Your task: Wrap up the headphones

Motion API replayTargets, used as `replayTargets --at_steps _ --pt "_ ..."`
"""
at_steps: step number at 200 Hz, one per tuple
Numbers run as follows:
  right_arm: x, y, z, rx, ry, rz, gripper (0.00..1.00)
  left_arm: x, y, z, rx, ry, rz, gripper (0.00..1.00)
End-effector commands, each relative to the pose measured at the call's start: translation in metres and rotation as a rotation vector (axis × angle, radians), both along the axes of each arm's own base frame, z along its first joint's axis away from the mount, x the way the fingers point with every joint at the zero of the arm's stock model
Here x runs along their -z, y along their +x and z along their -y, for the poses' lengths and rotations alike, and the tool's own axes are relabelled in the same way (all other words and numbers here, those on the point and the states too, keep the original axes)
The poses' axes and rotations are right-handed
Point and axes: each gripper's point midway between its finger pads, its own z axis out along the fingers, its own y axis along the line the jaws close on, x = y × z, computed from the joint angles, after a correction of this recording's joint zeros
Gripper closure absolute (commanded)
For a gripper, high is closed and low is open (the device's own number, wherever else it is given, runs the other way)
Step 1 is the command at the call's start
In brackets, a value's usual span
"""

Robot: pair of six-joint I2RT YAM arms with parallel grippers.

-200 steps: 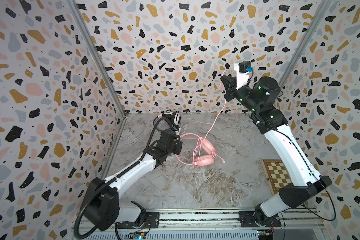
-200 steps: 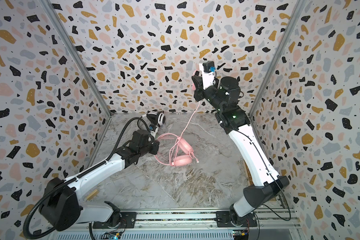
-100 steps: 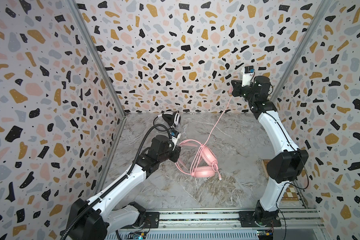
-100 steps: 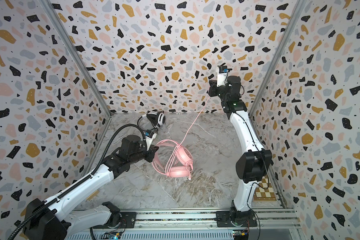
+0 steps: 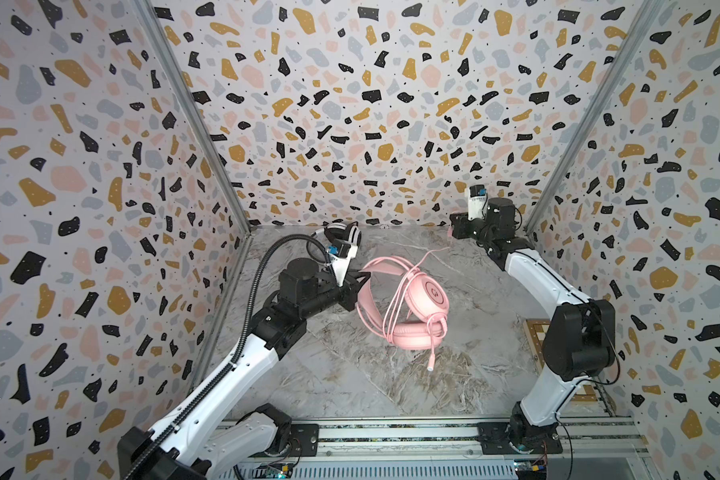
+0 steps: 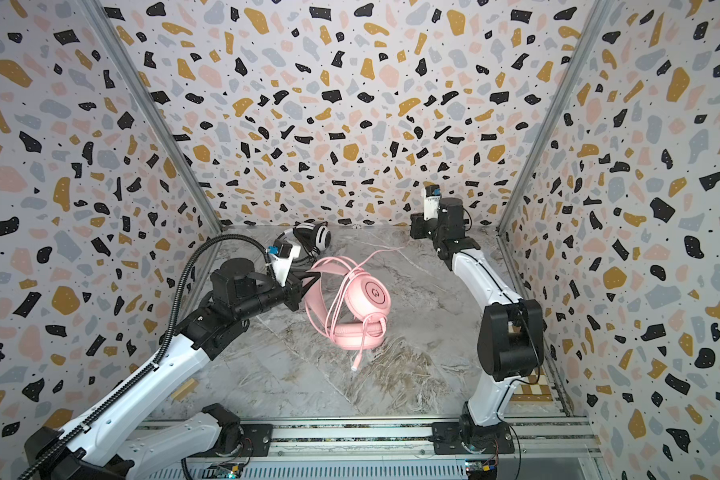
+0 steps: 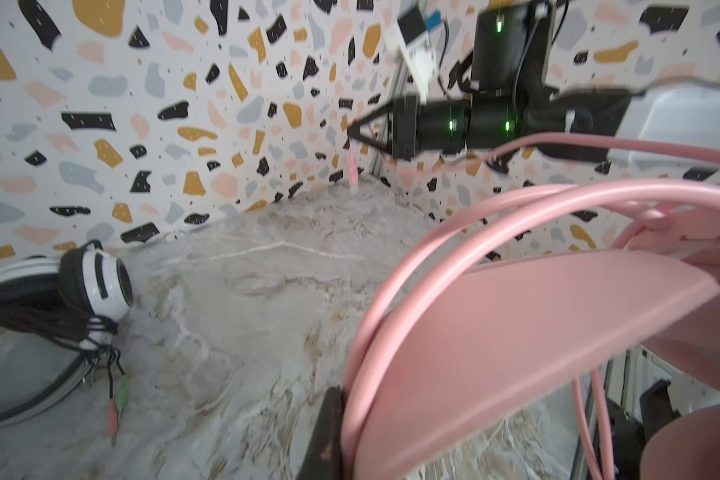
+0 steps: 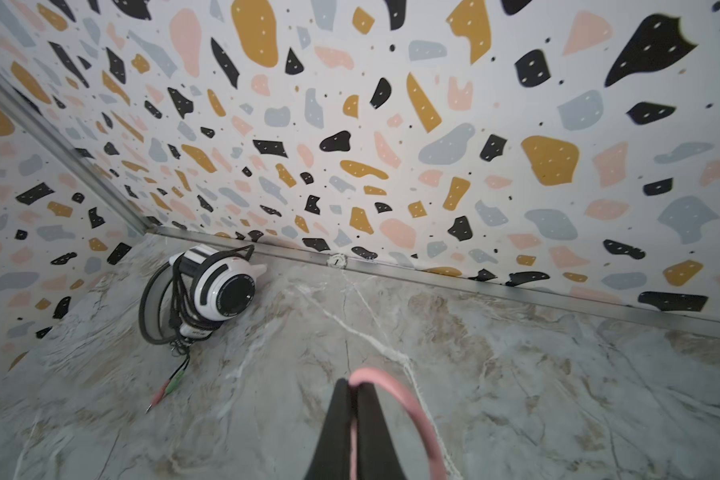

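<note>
While terrazzo-print walls point(image 5: 350, 104) close in three sides, a marble-patterned floor point(image 5: 350, 382) lies under everything. The pink headset point(image 5: 427, 297) is held up above the middle of that floor, tilted. Its upper ear cup faces the top views and bears a round embossed emblem whose lettering is too small to read. The lower cup is clear of the floor too. The left gripper point(image 5: 361, 281) is clenched on the headband point(image 7: 516, 324), and one black finger point(image 7: 329, 428) shows against the band's edge in the left wrist view.

The white headset point(image 5: 346, 235) lies in the far left corner, well apart from the pink one. Its black cable point(image 8: 177, 291) is wound around it. Fine print rings its black ear-cup face in the right wrist view, but it is unreadable.

At the right edge a checkered board point(image 5: 535, 336) lies partly behind the right arm.

The pink cable point(image 5: 427, 257) loops several times around the pink band, then runs back to the far right corner. There the right gripper point(image 5: 450, 232) is pinched tight on it, above the floor. In the left wrist view a pink plug point(image 7: 353, 174) hangs just below those fingers. A thin pink stem point(image 5: 432, 361) with a pale tip juts from the lower cup toward the front.

Pink and green plugs point(image 8: 167, 388) lie on the floor beside the white headset. A small round sticker point(image 8: 336, 261) sits at the foot of the back wall, its mark illegible.
</note>
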Motion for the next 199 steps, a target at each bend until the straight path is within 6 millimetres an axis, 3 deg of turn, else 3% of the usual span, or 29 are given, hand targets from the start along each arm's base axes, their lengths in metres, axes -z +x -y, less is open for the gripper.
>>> replayTargets --at_steps 1,28,60,86,125,150,175,199 --pt "-0.063 -0.037 -0.017 -0.041 0.079 0.172 1.0 -0.076 0.013 0.0 -0.035 -0.223 0.112 1.0" --pt "-0.055 -0.077 -0.041 -0.085 0.139 0.162 1.0 -0.093 0.04 -0.009 -0.152 -0.394 0.075 1.0" --pt "-0.055 -0.111 -0.059 -0.105 0.263 0.177 1.0 -0.107 0.051 -0.01 -0.169 -0.58 0.048 1.0" --pt "-0.049 -0.101 -0.054 -0.051 0.279 0.176 1.0 -0.113 0.048 0.001 -0.092 -0.622 0.004 1.0" --pt "-0.041 -0.051 -0.029 0.034 0.26 0.195 1.0 -0.126 0.031 0.017 0.055 -0.688 -0.083 1.0" --pt "-0.037 -0.026 -0.03 0.043 0.241 0.181 1.0 -0.129 0.025 0.023 0.105 -0.7 -0.126 1.0" --pt "-0.036 -0.046 -0.05 0.002 0.239 0.183 1.0 -0.123 0.038 0.005 -0.058 -0.617 -0.068 1.0" --pt "-0.023 -0.085 -0.054 -0.015 0.23 0.163 1.0 -0.13 0.052 -0.02 -0.228 -0.578 -0.003 1.0"
